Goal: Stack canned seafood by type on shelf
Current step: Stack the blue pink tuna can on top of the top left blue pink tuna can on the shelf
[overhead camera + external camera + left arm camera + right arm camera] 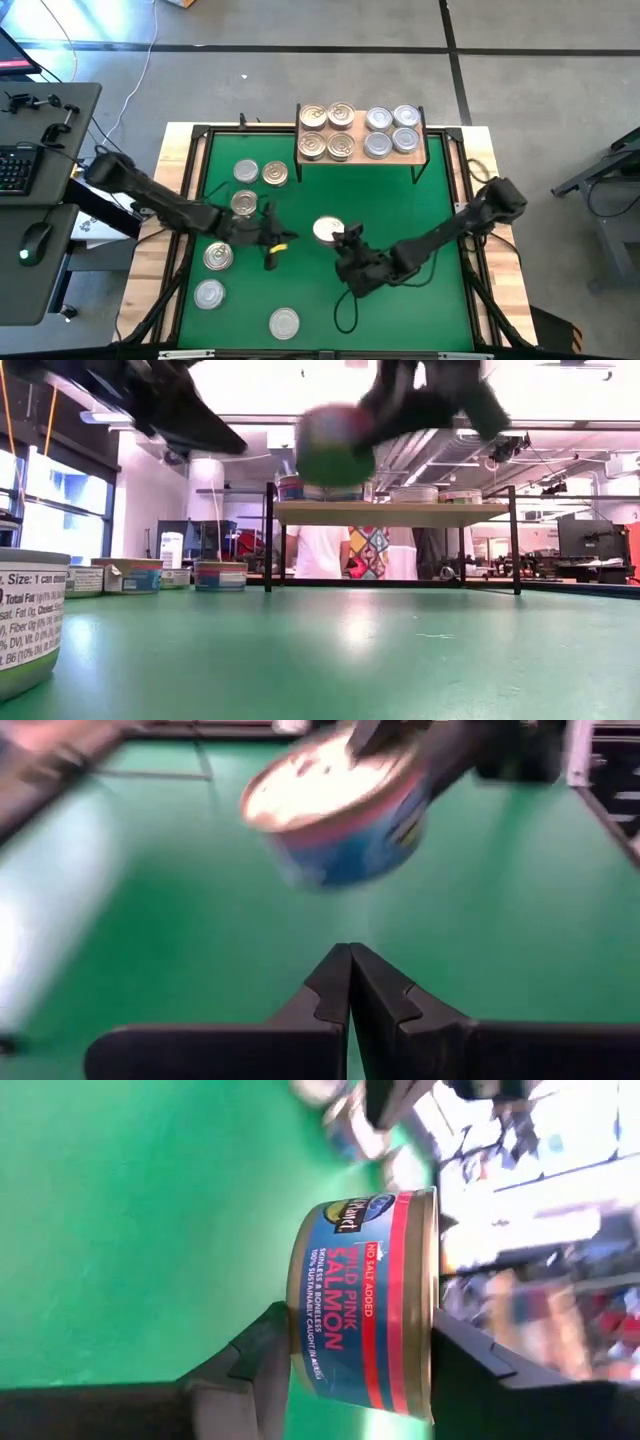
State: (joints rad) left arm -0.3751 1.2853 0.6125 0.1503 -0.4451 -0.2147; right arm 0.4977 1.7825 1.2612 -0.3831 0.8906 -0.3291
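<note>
My right gripper (350, 1370) clamps a pink salmon tin (365, 1315) above the green mat (400, 200); my left gripper (350, 982), fingers together, waits nearby.

In the low view the salmon tin (335, 445) I hold is a blur, and my two arms are cut off by the upper edge. A person (322, 552) beyond the shelf (390, 512) shows only as a torso. The near tin (30, 615) is cropped at the side. Through my left wrist camera the held tin's label is smeared, unreadable.
</note>
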